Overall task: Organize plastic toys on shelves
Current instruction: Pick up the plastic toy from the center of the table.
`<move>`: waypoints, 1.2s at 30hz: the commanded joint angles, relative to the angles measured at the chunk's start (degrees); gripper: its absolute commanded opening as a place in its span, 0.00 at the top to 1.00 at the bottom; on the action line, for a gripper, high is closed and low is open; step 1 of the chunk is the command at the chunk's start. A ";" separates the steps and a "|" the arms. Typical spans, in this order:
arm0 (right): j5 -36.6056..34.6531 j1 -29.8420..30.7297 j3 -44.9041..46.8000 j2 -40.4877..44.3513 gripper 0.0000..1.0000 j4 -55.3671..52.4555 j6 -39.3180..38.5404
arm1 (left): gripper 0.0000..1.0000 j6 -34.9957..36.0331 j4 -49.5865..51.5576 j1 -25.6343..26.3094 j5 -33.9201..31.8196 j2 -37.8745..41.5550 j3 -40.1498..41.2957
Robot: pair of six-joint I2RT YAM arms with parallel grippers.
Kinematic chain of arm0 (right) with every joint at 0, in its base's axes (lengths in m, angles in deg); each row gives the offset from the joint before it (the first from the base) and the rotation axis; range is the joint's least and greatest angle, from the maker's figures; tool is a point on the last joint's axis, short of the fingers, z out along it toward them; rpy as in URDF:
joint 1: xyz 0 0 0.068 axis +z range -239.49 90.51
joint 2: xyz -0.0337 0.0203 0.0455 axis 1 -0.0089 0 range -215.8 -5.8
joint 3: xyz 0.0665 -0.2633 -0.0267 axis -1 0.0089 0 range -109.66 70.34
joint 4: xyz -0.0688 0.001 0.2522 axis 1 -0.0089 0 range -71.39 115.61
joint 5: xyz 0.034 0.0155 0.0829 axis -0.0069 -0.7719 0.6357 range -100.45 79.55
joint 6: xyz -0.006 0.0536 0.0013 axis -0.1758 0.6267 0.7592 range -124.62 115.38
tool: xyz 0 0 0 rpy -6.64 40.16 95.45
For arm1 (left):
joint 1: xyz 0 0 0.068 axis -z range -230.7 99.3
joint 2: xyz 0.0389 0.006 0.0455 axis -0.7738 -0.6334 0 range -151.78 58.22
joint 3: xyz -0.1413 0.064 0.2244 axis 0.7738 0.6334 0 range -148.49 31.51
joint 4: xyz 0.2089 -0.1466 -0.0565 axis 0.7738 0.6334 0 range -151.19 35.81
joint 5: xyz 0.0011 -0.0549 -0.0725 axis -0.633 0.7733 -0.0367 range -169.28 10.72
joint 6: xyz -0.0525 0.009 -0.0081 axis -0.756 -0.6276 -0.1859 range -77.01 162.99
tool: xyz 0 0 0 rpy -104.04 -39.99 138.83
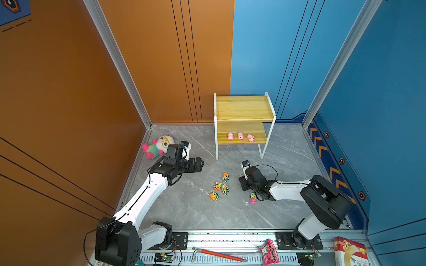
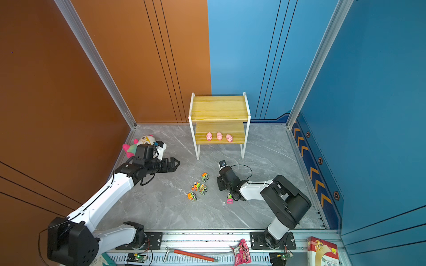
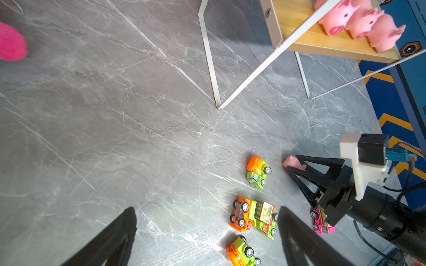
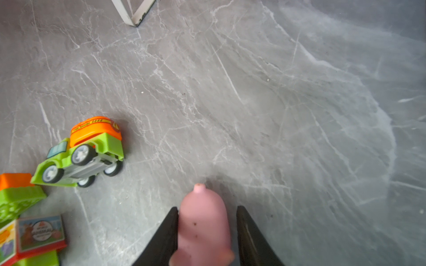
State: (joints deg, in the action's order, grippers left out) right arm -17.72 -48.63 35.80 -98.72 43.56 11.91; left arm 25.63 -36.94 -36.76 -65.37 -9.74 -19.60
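Note:
The shelves [image 1: 244, 108] stand at the back; three pink pigs [image 1: 240, 136] sit in a row on the lower board, and the upper board is bare. Another pink pig [image 4: 204, 221] stands on the grey floor between the fingers of my right gripper [image 4: 207, 208], which is closing on its sides. Several toy trucks lie near it: a cluster of orange-and-green ones [image 1: 221, 187] on the left and a pink one [image 1: 252, 198] under the right wrist. My left gripper [image 1: 201, 164] hovers wide open and empty, left of the trucks. In the left wrist view its fingers [image 3: 129, 221] frame floor and some of the trucks.
A white-headed plush doll [image 1: 159, 144] lies in the back left corner behind the left arm. On the front rail lie a red-handled tool [image 1: 219, 254], a pink snack packet [image 1: 268, 252] and a red-and-white box [image 1: 350, 251]. Walls close in on three sides.

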 commanded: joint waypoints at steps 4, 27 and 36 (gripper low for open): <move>-1.01 -0.26 -1.97 0.78 0.69 -3.98 0.03 | 0.04 0.93 1.24 -0.10 -0.20 0.08 -1.59; -12.25 0.31 -24.56 9.70 0.75 -22.61 2.99 | 0.04 0.04 1.25 -0.63 1.02 1.96 -1.49; -11.86 -9.54 -23.49 19.48 0.74 -29.24 1.96 | 0.04 -0.21 1.06 -0.57 1.72 2.16 -1.56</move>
State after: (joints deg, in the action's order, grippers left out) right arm -28.27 -56.78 12.41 -81.96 18.28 14.25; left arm 25.58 -36.96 -37.13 -65.11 -8.56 -19.62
